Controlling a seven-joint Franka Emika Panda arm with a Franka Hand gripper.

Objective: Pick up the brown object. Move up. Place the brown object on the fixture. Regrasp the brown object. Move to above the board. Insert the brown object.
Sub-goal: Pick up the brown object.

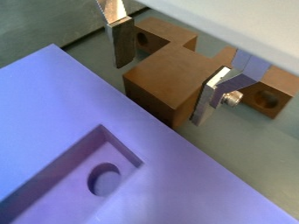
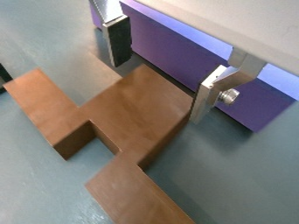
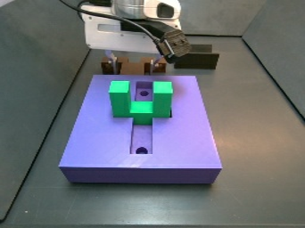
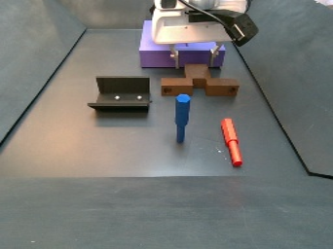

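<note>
While my gripper (image 4: 198,68) hangs low over the brown object (image 4: 200,87), its two silver fingers stand spread on either side of the raised middle block, not pinching it; in both wrist views a gap shows between each dark pad and the wood-coloured faces.

Going left to right in the side view that faces the floor's open half: the fixture (image 4: 120,94) sits on the left, a dark angled bracket with small pale holes, close beside the brown object's left end, with bare grey floor around it. Next comes a blue peg (image 4: 182,118), standing upright just in front of the brown object. The brown object itself lies flat, just beside the near wall of the board (image 4: 156,56), with only a narrow strip of floor between them. Furthest right a red peg (image 4: 231,140) lies on the floor, near the right wall.

On the board, a smooth lavender slab (image 3: 191,142), a green U-shaped block (image 3: 139,98) straddles the long slot, and a round hole (image 1: 105,179) sits in the slot's floor. The brown object (image 2: 128,114) looks matte and sharp-edged, with a round hole (image 1: 264,99) near one end.
</note>
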